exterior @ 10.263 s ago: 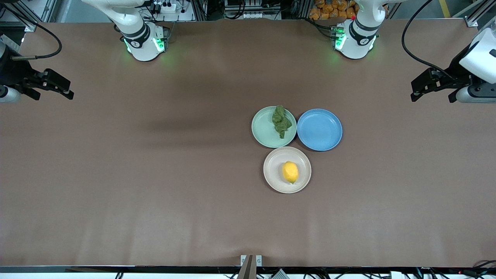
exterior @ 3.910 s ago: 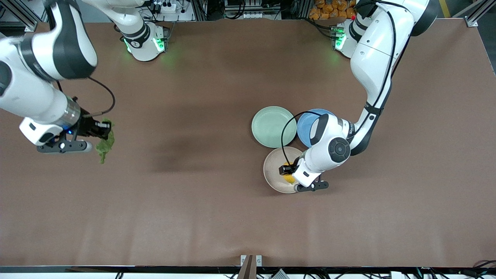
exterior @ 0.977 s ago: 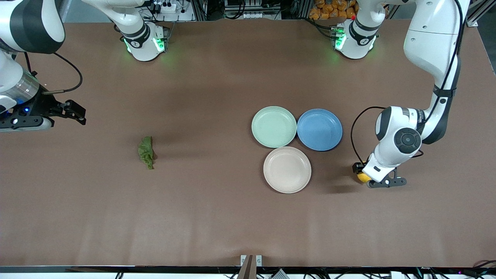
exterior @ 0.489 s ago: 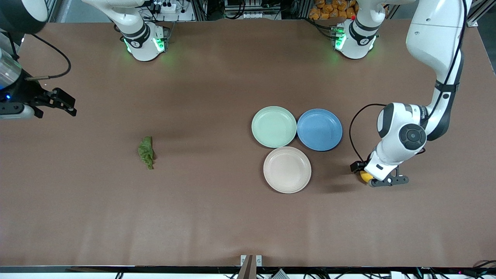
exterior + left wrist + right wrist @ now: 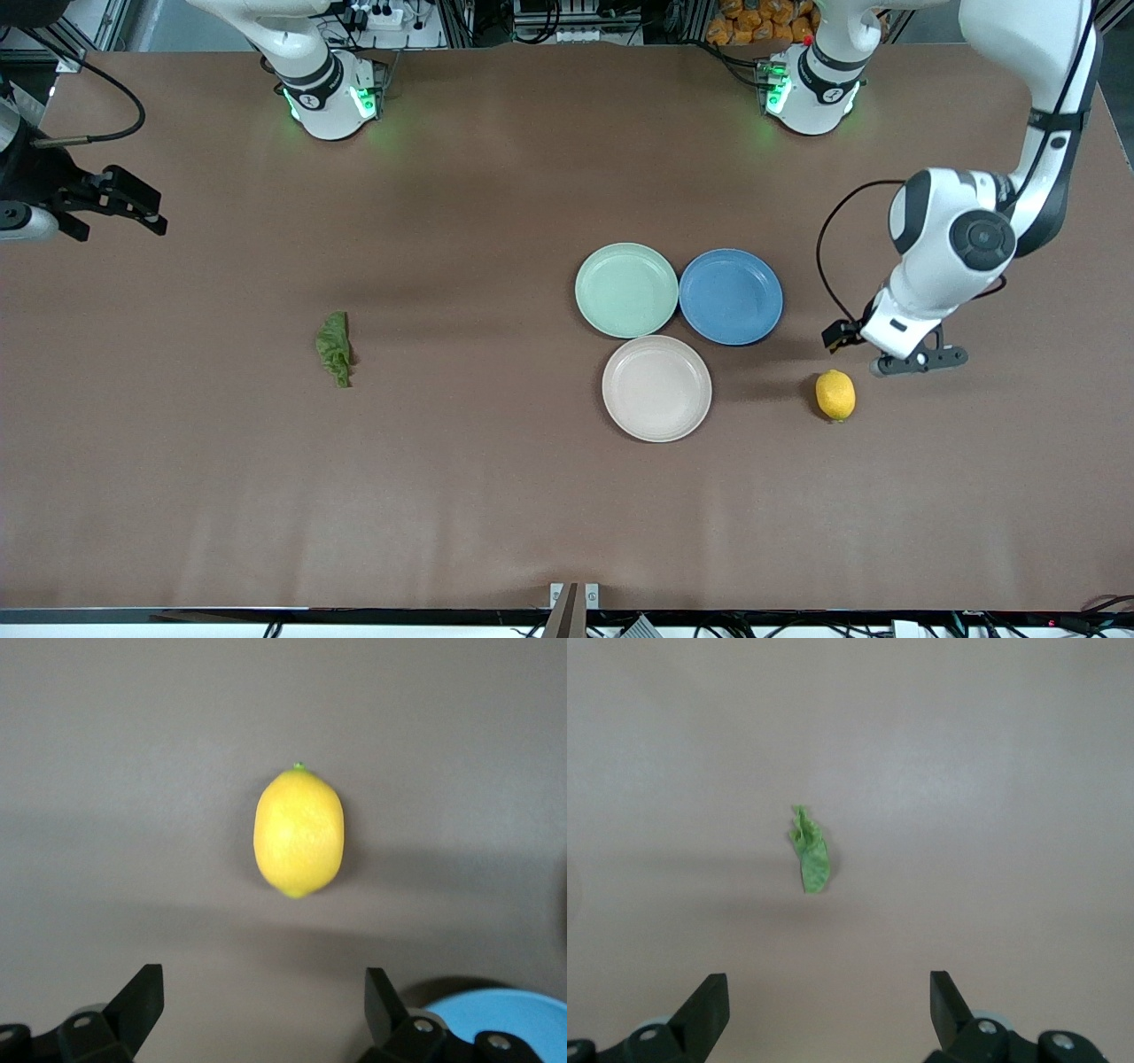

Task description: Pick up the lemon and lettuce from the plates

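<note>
The yellow lemon (image 5: 835,395) lies on the bare table toward the left arm's end, beside the beige-cream plate (image 5: 656,388); it also shows in the left wrist view (image 5: 299,832). My left gripper (image 5: 842,337) is open and empty, raised over the table beside the lemon. The dark green lettuce (image 5: 335,348) lies on the bare table toward the right arm's end; it also shows in the right wrist view (image 5: 811,860). My right gripper (image 5: 142,206) is open and empty at the right arm's end. The mint green plate (image 5: 625,290) is empty, as is the beige-cream one.
An empty blue plate (image 5: 731,296) sits beside the mint one, touching it; its rim shows in the left wrist view (image 5: 496,1010). The two arm bases stand along the table's edge farthest from the front camera.
My left gripper has let go of the lemon, risen and drawn back toward its base. My right gripper has drawn farther back from the lettuce toward the table's end.
</note>
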### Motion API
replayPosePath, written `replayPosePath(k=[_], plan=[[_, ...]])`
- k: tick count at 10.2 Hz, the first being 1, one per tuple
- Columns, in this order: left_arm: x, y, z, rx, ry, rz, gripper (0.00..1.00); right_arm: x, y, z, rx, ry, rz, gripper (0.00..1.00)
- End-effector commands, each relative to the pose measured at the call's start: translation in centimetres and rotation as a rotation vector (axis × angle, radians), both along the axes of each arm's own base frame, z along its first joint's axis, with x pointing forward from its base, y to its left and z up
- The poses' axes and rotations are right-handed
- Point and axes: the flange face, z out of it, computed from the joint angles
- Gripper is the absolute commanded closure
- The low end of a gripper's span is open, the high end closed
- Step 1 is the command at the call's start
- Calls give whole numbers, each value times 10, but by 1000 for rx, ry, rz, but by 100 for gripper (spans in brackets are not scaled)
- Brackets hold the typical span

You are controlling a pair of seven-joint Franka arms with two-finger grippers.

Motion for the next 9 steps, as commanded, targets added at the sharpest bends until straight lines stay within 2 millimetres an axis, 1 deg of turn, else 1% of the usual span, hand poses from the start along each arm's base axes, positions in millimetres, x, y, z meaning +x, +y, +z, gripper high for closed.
replayPosePath(k=[1,3,4,5,6,7,8,9], plan=[[-42,7,29,-14,-14,-7,0,-6,4,18,32,15,0,0],[-68,10,40,-11,-22,-6,0,-8,4,24,32,15,1,0],[-68,10,43,-11,-28,-7,0,-9,5,24,32,18,4,0],[-61,9,51,-13,-46,-10,0,-13,5,29,33,25,4,0],[-49,6,69,-14,-84,-38,0,-15,2,34,34,25,0,0],[-39,5,90,-4,-77,-90,0,-15,1,35,34,24,-1,0],[-27,3,121,6,-44,-114,0,-15,1,35,34,20,0,0],[-18,-1,155,12,-23,-125,0,-16,-2,36,33,20,-6,0]])
